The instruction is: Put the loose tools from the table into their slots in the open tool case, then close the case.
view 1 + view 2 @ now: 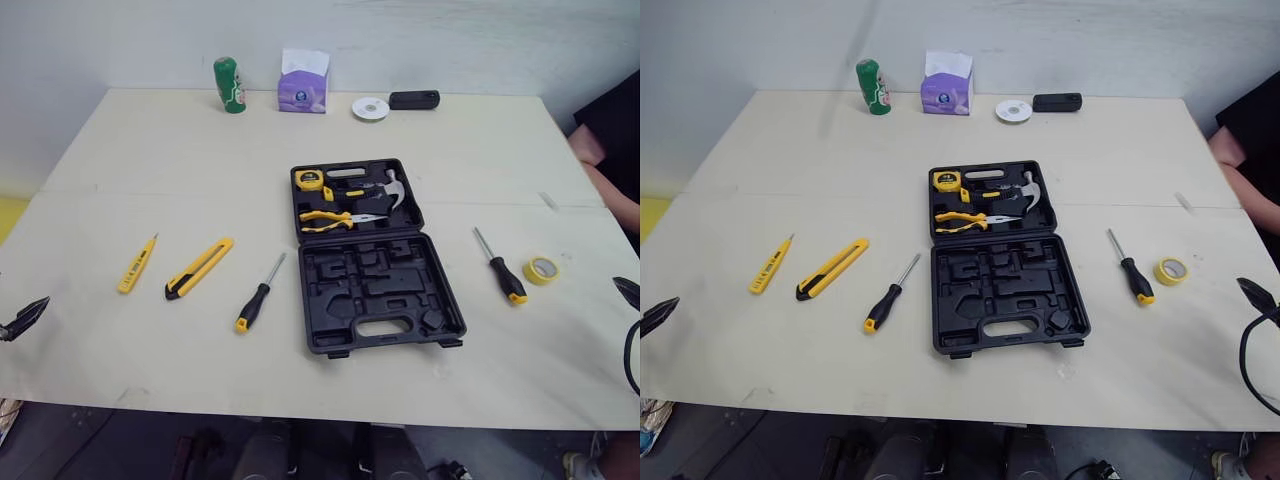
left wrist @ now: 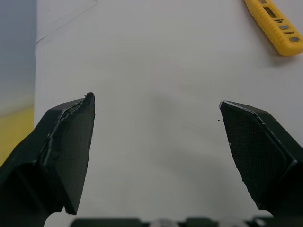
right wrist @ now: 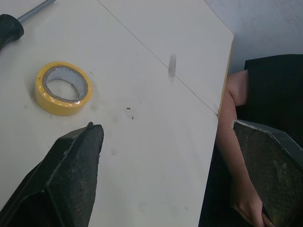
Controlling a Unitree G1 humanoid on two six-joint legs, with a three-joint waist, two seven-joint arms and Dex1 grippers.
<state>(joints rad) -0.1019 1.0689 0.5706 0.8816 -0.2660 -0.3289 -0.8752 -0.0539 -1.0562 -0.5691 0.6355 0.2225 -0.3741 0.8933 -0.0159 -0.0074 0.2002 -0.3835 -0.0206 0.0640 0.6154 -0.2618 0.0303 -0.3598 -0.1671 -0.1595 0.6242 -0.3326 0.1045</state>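
A yellow tape measure [image 1: 310, 180], steel hammer [image 1: 393, 187] and yellow-handled pliers [image 1: 328, 218] are held in the open black plastic case [image 1: 380, 290], between the left gripper [image 2: 156, 106] and right gripper [image 3: 165, 125]. Both are spread wide and mostly cropped.

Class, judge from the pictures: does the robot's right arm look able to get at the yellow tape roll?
Probably yes. The yellow tape roll lies on bare table near the open right gripper, nothing between them; the screwdriver lies apart beside it.
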